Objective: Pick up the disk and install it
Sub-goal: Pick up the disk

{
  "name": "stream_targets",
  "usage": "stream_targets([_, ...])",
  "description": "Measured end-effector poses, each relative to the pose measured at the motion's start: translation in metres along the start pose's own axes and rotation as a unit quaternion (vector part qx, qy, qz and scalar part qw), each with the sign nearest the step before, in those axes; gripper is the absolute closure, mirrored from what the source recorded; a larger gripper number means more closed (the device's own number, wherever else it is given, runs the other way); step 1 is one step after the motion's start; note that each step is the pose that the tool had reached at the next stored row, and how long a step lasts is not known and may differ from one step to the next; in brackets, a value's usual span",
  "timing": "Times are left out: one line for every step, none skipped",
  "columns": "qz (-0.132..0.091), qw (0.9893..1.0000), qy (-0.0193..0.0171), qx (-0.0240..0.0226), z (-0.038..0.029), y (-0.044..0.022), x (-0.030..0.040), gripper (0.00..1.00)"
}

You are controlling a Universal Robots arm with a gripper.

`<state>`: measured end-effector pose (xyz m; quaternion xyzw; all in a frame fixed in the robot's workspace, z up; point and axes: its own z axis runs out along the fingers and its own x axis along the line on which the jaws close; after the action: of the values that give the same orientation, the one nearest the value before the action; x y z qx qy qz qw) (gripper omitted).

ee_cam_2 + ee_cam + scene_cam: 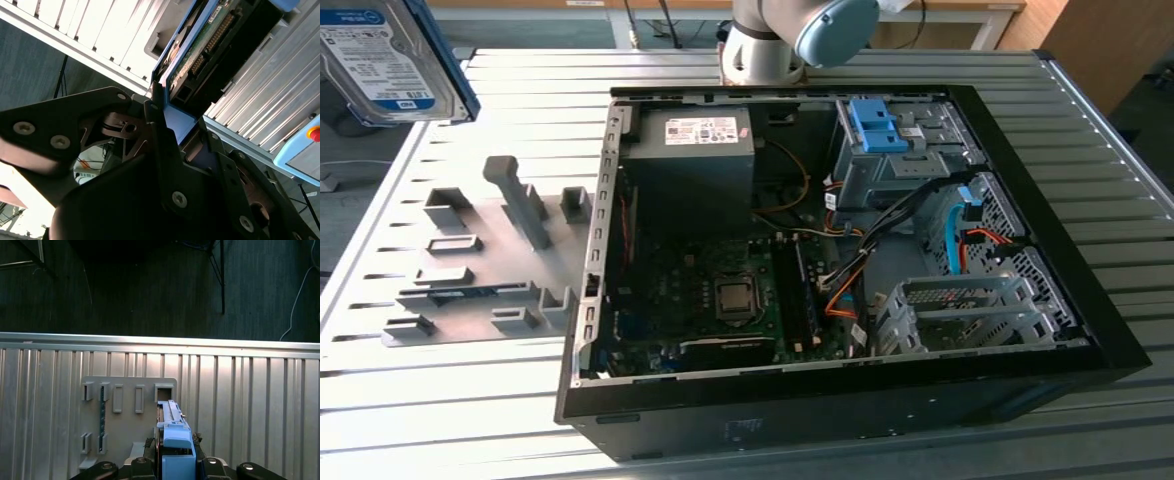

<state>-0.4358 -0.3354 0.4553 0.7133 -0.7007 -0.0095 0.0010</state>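
My claw (175, 442) is clamped on the disk (380, 55), which hangs in the air over the grey rack (487, 260), towards the counter (534, 100) edge at the exterior view's left. I judge the pick-up done and the install not yet begun. Seating it calls for squaring it with a drive cage (961, 310) inside the open computer case (854, 410).

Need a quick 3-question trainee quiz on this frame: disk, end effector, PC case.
1. True or false: the disk lies inside the open PC case.
2. The end effector grips: A) a cable B) the disk C) nothing
3. Fill in: the grey slotted plate lies on the exterior view's ____ of the case.
Key: 1 false; 2 B; 3 left.
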Motion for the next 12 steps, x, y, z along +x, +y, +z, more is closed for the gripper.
stream_targets([0.0, 1.0, 0.0, 0.0, 0.0, 0.0, 0.0, 0.63])
stream_targets([0.0, 1.0, 0.0, 0.0, -0.0001, 0.0, 0.0, 0.63])
stream_targets([0.0, 1.0, 0.0, 0.0, -0.0001, 0.0, 0.0, 0.63])
stream_targets([0.0, 1.0, 0.0, 0.0, -0.0001, 0.0, 0.0, 0.63])
stream_targets([0.0, 1.0, 0.0, -0.0001, -0.0004, 0.0, 0.0, 0.63])
stream_targets([0.0, 1.0, 0.0001, -0.0002, -0.0013, 0.0, 0.0, 0.63])
stream_targets([0.0, 1.0, 0.0, -0.0001, -0.0022, 0.0, 0.0, 0.63])
stream_targets([0.0, 1.0, 0.0, 0.0, -0.0029, 0.0, 0.0, 0.63])
stream_targets([0.0, 1.0, 0.0, 0.0, -0.0036, 0.0001, 0.0, 0.63])
stream_targets([0.0, 1.0, 0.0, 0.0, -0.0041, 0.0001, 0.0, 0.63])
stream_targets([0.0, 1.0, 0.0, 0.0, -0.0046, 0.0001, 0.0, 0.63])
stream_targets([0.0, 1.0, 0.0, 0.0, -0.0052, 0.0001, -0.0001, 0.63])
